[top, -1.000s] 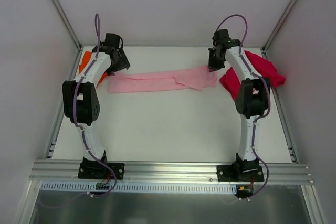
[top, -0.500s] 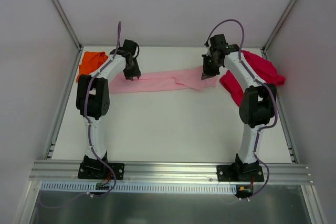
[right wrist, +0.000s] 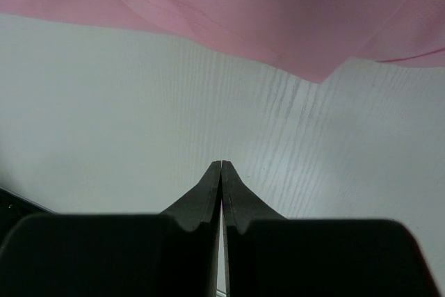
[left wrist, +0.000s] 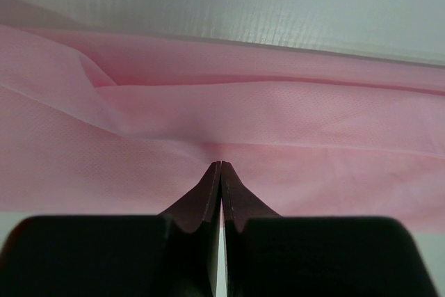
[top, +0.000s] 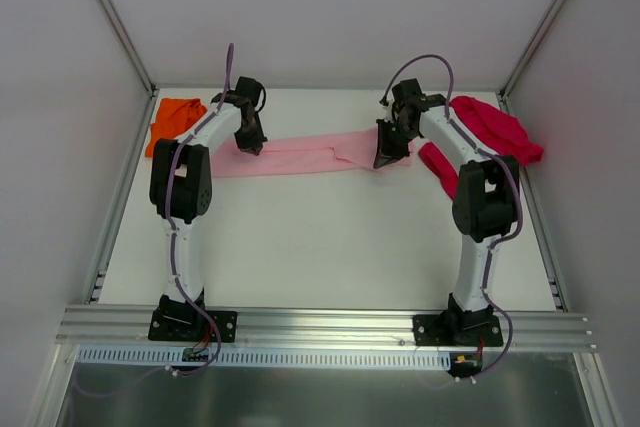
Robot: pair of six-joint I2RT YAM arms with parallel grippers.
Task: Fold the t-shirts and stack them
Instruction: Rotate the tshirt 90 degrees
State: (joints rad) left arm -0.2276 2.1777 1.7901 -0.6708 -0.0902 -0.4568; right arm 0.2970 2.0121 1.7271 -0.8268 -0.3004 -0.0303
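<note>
across the far part of the worktop (top: 320,247): the light pink t-shirt (top: 300,155), drawn out into a long rumpled band, with wide bare room along its near edge. near its left end, the left tool (left wrist: 221,166), pressed together, touching a small pucker in the cloth; cannot tell whether any cloth is caught. at its right end, the right tool (right wrist: 221,165), pressed together, pinching nothing, over bare worktop just short of the pink hem. bunched in the far left corner, the bright orange t-shirt (top: 172,119); heaped far right, the crimson red t-shirt (top: 490,127).

White table (top: 320,237), pink t-shirt (top: 300,155) mid-back, orange t-shirt (top: 175,119) left, red t-shirt (top: 495,127) right
</note>
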